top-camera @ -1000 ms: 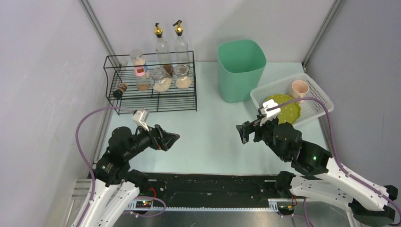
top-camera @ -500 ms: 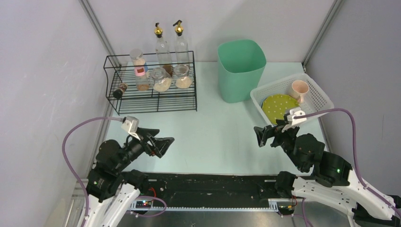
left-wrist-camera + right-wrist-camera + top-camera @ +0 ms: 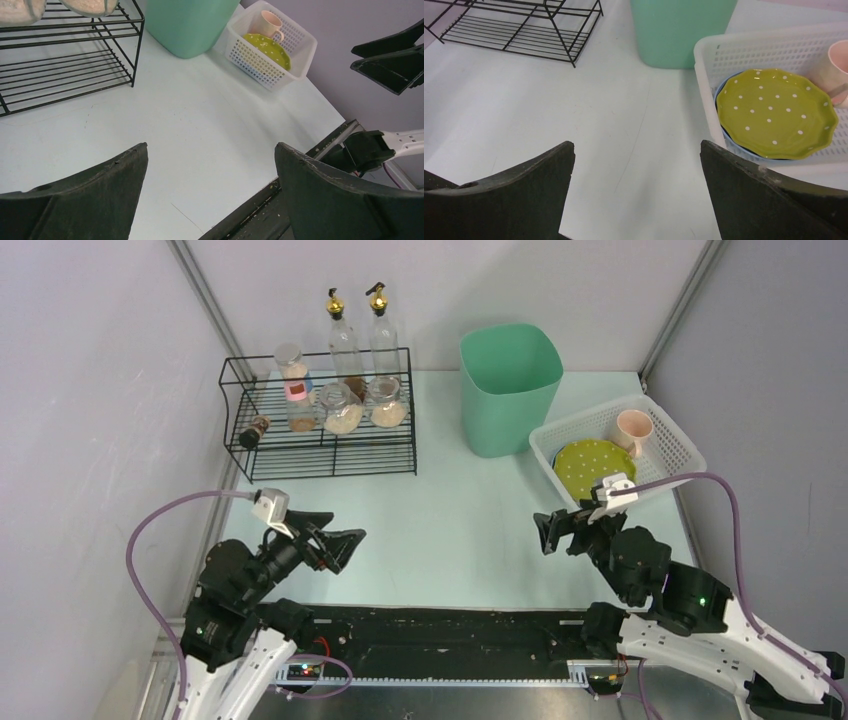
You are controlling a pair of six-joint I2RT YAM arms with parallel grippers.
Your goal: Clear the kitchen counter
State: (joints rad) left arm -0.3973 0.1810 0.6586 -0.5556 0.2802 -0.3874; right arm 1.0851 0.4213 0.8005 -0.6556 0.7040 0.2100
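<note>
The kitchen counter (image 3: 450,510) is a pale mint-green tabletop; it also shows in the left wrist view (image 3: 180,120) and the right wrist view (image 3: 614,130). My left gripper (image 3: 352,542) is open and empty above the counter's near left part; in its wrist view (image 3: 211,150) only bare counter lies between the jaws. My right gripper (image 3: 545,530) is open and empty above the near right part, just left of the white basket; its wrist view (image 3: 638,147) shows bare counter between the jaws.
A black wire rack (image 3: 320,415) with jars and bottles stands at the back left. A mint-green bin (image 3: 508,388) stands at the back centre. A white basket (image 3: 672,452) at the right holds a green dotted plate (image 3: 590,462) and a pink cup (image 3: 633,429).
Both arms have moved only a little. The right gripper moved off the basket's plate to the right and nearer; the left gripper moved a little left and up.
</note>
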